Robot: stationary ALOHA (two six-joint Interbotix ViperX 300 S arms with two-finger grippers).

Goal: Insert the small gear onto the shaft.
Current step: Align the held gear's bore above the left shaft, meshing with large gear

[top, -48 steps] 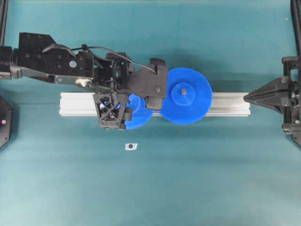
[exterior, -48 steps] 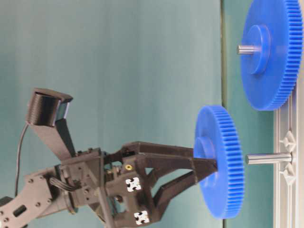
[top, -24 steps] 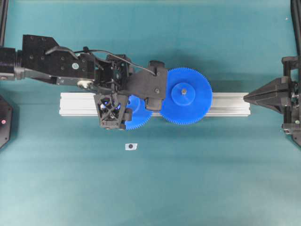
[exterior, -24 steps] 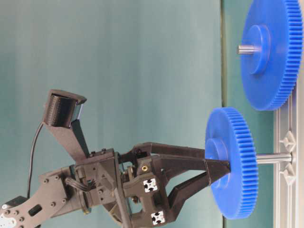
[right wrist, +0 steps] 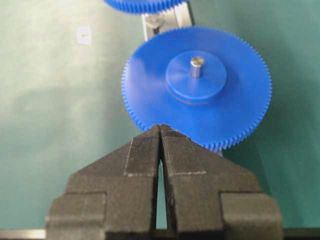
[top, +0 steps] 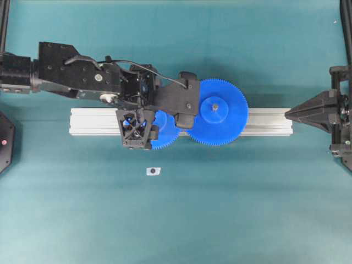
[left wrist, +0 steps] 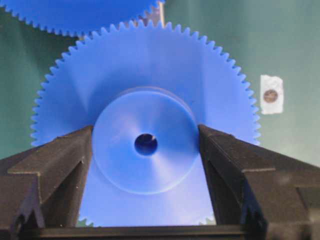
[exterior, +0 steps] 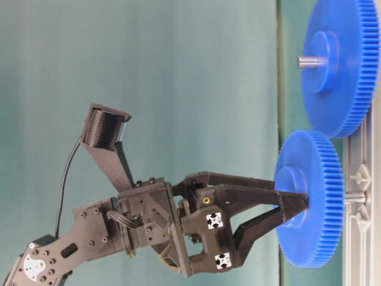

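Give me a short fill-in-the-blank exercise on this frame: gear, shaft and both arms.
1. The left gripper holds the small gear by its raised ____.
2. The shaft stands on the ____ rail.
3. The right gripper has its jaws ____.
4. The small gear's teeth sit beside those of the ____ gear.

Missing words: hub; aluminium; shut; larger

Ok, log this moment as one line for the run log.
left gripper: shut on small gear hub | small gear: partway onto shaft, not seated | right gripper: shut, empty, clear of large gear
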